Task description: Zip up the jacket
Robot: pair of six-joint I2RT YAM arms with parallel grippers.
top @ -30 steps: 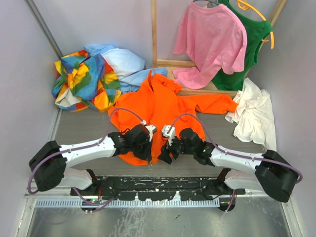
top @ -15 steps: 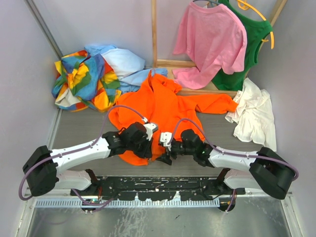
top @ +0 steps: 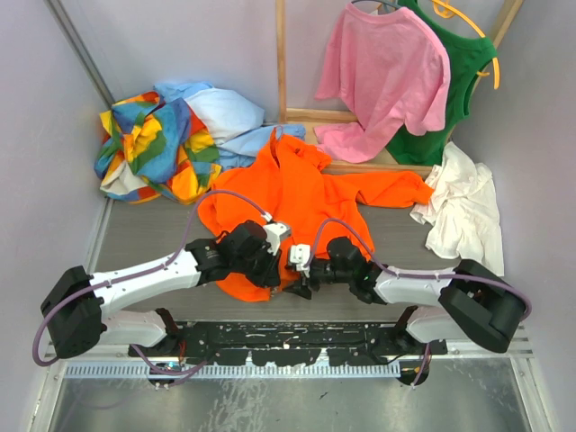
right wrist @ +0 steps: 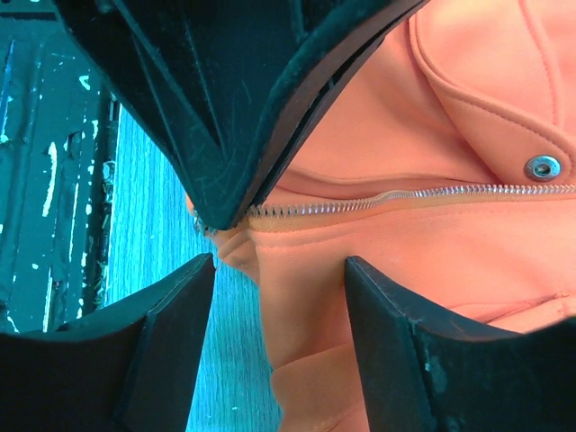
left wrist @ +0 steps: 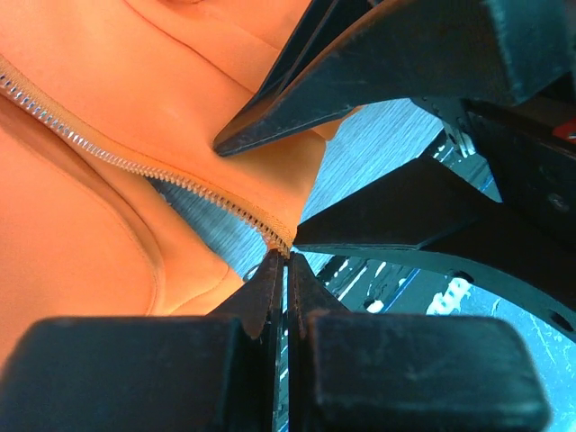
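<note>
Both arms are in tight at the near hem of the jacket (top: 306,193), which lies spread flat in the middle of the bench (top: 144,238), collar toward the far wall. The left pincer (left wrist: 286,270) is pressed together right at the lower end of the zipper (left wrist: 108,157), and it looks to be nipping the tape there. The right pincer (right wrist: 279,270) stands spread, one finger on each side of the hem fabric, clamping nothing. A snap button (right wrist: 543,166) sits just above the teeth. Bare bench shows through a gap beside the teeth, so that end looks unjoined, and I can't pick out a slider anywhere.

Trouble spots? The two pincers are nearly touching, so a closing move by the right one could knock the left off its thin hold. It could also bite loose fleece instead of the opposite zipper edge. With so little tape in the left's nip, any tug might slip it free, and soft cloth will bunch rather than slide.

The bench is grey, brushed and streaky. Beyond the jacket's left sleeve sits a multicoloured garment (top: 148,144) and a pale blue cloth (top: 225,112). Behind its collar stands a wooden frame (top: 281,54), with a pink T-shirt (top: 382,72) and a green top (top: 459,81) hanging. A white cloth (top: 463,202) lies off the right cuff. Plain pale walls close it in.
</note>
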